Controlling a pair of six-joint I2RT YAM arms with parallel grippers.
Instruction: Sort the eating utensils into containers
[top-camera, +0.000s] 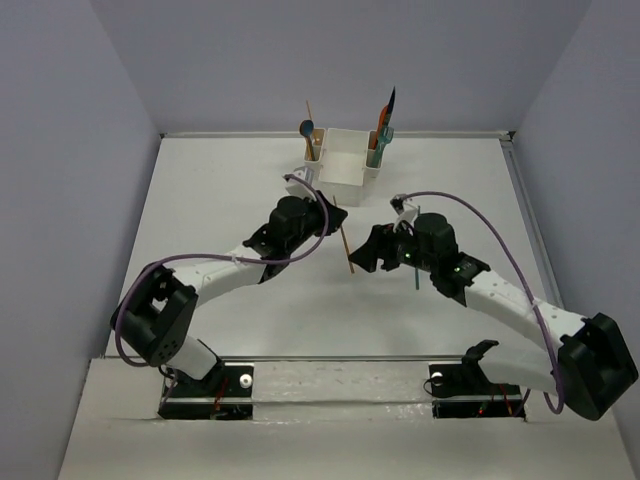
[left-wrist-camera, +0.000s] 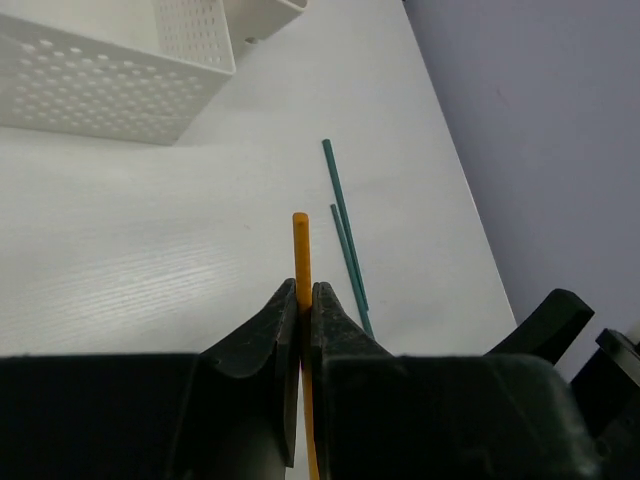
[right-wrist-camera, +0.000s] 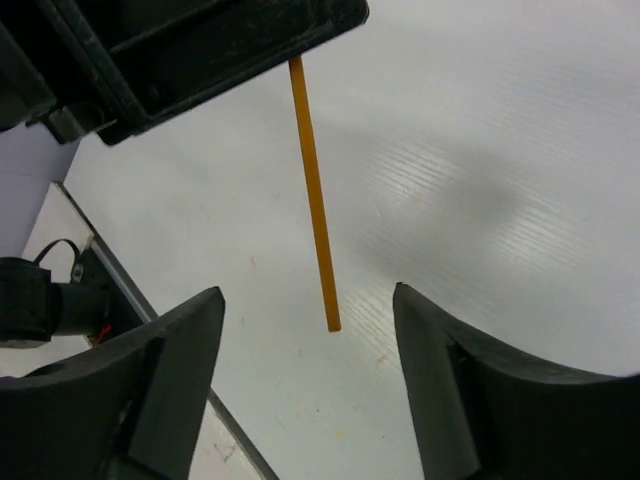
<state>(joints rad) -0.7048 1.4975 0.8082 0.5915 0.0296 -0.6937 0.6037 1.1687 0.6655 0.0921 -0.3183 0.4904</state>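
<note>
my L hand (left-wrist-camera: 302, 300) clenched on orange chopstick (right-wrist-camera: 313, 190), pinched nr one end, rest hanging above bench (left-wrist-camera: 120, 250), short of white caddy (left-wrist-camera: 110, 90) | my R hand (right-wrist-camera: 308, 300) spread, empty, by its free tip | stick light, stiff, slick; prob pivots, better gripped nr mid | 2 teal chopsticks (left-wrist-camera: 340, 210) on bench

The orange chopstick (left-wrist-camera: 301, 250) and the teal chopsticks (left-wrist-camera: 343, 215) are plain-coloured. The caddy (left-wrist-camera: 100, 90) is white, its walls patterned with rows of small holes. The table (left-wrist-camera: 150, 250) is white, finely ribbed. The left gripper (left-wrist-camera: 303, 298) and right gripper (right-wrist-camera: 307, 292) are black.
</note>
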